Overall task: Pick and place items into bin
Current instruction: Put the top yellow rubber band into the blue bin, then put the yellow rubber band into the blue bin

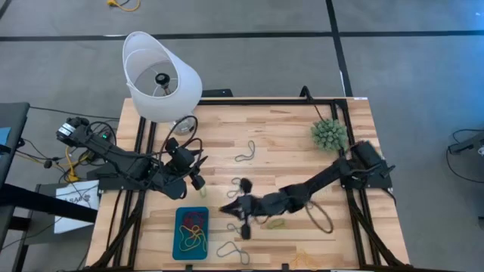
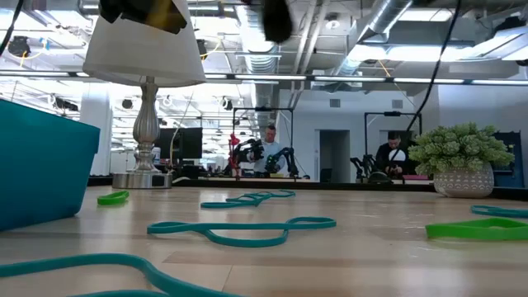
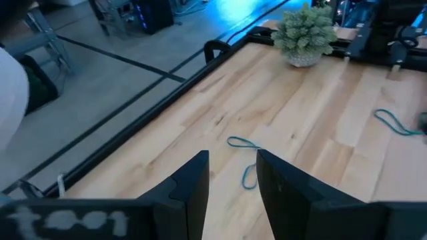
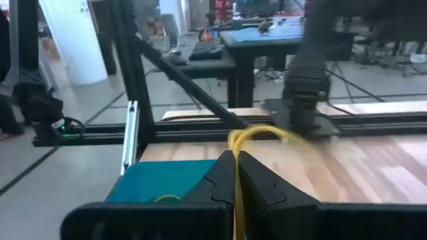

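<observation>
Near the table's front edge, at about seven o'clock from its centre, sits the teal bin (image 1: 190, 233), its long axis running from the front edge toward the back. Several bands (image 1: 193, 229) in red, yellow and green already lie tangled inside it.

Just to the bin's three o'clock side, the right gripper (image 1: 229, 208) reaches in from the right arm stretched across the table, its fingers pressed together on a yellow band (image 4: 257, 135). In the right wrist view that band runs up between the closed fingers and arches over in a loop above them, with the bin's near corner just beyond the fingertips.

At twelve o'clock from the bin, the left gripper (image 1: 198, 178) waits above the boards with its fingers (image 3: 193, 183) parted and nothing between them.

Loose bands remain on the wood: a grey-blue band (image 1: 245, 153) toward twelve o'clock from centre, lying on a slanted axis, and another loop (image 1: 233, 251) at the front edge, just right of the bin. A green plant ball (image 1: 329, 134) stands at two o'clock and a white lampshade (image 1: 161, 75) at eleven.
</observation>
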